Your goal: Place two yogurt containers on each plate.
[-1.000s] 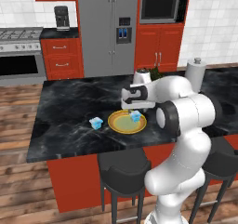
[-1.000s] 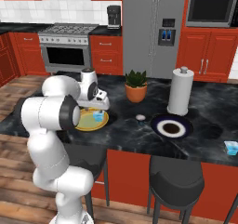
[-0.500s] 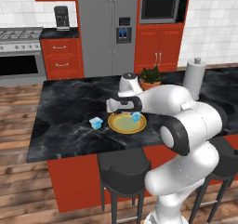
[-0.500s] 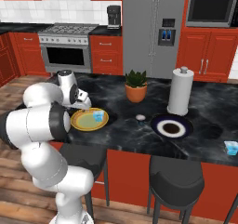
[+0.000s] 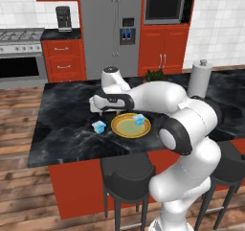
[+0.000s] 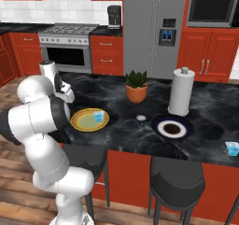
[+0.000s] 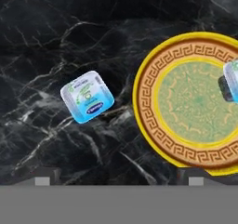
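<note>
Gripper: released, empty, above the counter.
Loose yogurt container: beside the yellow plate.
Second container: on that plate.

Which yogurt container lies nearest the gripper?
The yogurt container on the black counter just left of the yellow plate; the gripper hovers open above it. One sits on that plate, another far right.

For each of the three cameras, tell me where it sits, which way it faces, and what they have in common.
Left base view: behind the arm's left, facing the island; arm reaches over the yellow plate, gripper open.
Right base view: behind its right, same island; arm at left, navy plate right.
Hand view: on the hand, looking down at the counter; finger tips at bottom.
Shared: the yellow plate with one yogurt on it; the two left views also share the loose yogurt.
</note>
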{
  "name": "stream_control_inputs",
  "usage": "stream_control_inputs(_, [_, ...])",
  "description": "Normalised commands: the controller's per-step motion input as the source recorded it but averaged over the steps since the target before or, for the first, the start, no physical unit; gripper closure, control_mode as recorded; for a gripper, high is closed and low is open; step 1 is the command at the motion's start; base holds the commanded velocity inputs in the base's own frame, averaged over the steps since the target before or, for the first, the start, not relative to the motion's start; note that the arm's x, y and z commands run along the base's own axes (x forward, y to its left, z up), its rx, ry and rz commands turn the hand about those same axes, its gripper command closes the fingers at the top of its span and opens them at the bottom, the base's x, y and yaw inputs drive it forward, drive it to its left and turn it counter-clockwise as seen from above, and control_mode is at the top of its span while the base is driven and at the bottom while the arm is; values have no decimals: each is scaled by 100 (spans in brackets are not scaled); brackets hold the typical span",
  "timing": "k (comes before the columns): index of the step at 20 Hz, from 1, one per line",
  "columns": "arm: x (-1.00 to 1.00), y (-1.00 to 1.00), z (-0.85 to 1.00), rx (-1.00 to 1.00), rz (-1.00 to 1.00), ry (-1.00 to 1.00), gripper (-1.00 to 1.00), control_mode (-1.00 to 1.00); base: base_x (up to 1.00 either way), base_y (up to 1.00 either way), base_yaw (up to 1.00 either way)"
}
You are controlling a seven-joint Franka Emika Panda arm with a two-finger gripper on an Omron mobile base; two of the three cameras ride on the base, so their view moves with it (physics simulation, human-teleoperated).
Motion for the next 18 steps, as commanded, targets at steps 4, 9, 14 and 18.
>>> stream_control_inputs(4, [8,21,-8,-15,0,0,-100,-100,0,0,0])
stream_control_inputs(9, [0,1,-25,-21,3,0,-100,-100,0,0,0])
stream_control_inputs(14, [3,-5,-27,-15,6,0,-100,-100,0,0,0])
stream_control_inputs(18, [23,0,-25,1,11,4,-100,-100,0,0,0])
